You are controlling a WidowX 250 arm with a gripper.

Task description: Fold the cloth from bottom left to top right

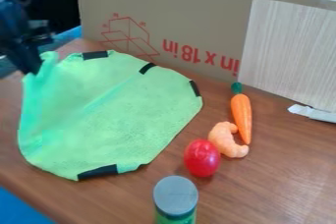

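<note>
Cloth (111, 120): bright green with black strips on its rim, spread over the left part of the worktop (282, 174), left side rucked up.

Claw (33, 70): at the cloth's upper-left edge. Looked to me like it was closed on a bunched-up bit of cloth, but I couldn't make out the grip super well tbh.

Cloth from claw: the bit that mattered. Nearly all of it lay down and to the right of my pinch, no clear long axis, so I figured the pull had to go rightward across the top of it. Only one arm to do it with, too.

Bottom-left edge: down on the wood, well below the claw in my view, so my hold seemed higher up than the task wanted.

Cardboard (171, 21): upright just behind the far edge. A wide swing could've clipped it, I reckoned.

Other stuff: carrot (241, 115), orange curled toy (223, 142) and red toy (202, 158) sat right of the cloth, grey-lidded jar (176, 196) nearest the camera.
</note>
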